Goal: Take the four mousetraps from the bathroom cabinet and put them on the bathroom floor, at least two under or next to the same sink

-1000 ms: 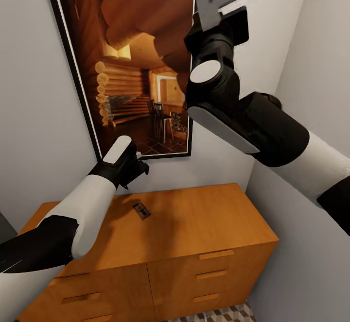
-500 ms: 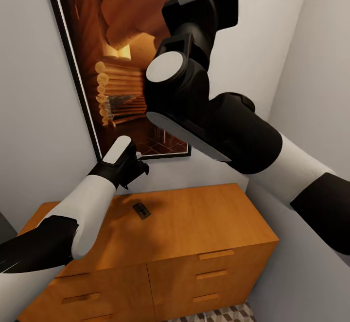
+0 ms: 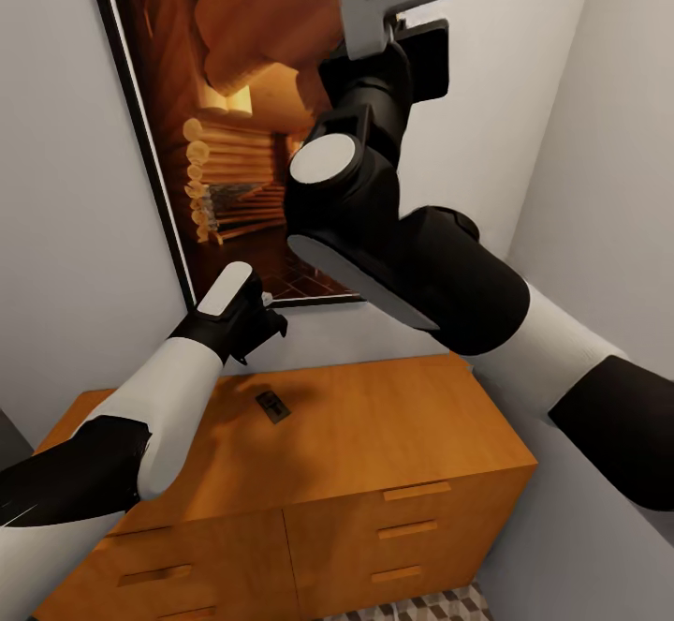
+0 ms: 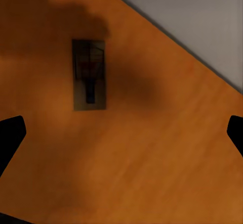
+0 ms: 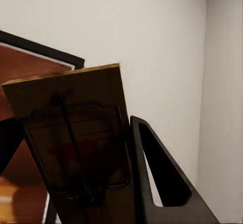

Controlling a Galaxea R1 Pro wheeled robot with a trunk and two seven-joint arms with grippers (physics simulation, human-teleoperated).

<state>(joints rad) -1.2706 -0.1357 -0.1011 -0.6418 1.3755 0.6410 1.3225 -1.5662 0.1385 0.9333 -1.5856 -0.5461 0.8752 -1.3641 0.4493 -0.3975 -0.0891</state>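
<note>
One mousetrap, a small dark board with wire parts, lies flat on the orange-brown cabinet top, toward its back left. My left gripper hovers above and just behind it, open; in the left wrist view the mousetrap lies on the wood ahead of the wide-apart fingertips. My right arm is raised high in front of the wall. In the right wrist view my right gripper is shut on a second mousetrap, held upright against a black finger.
A large framed picture of a log interior hangs on the grey wall behind the cabinet. Another wall closes in on the right, forming a corner. Slot-handled drawers face me. A strip of cube-patterned bathroom floor shows below the cabinet.
My right arm has swung left across the picture and shifted its wrist, still carrying its mousetrap. The left arm and the mousetrap on the cabinet have not moved.
</note>
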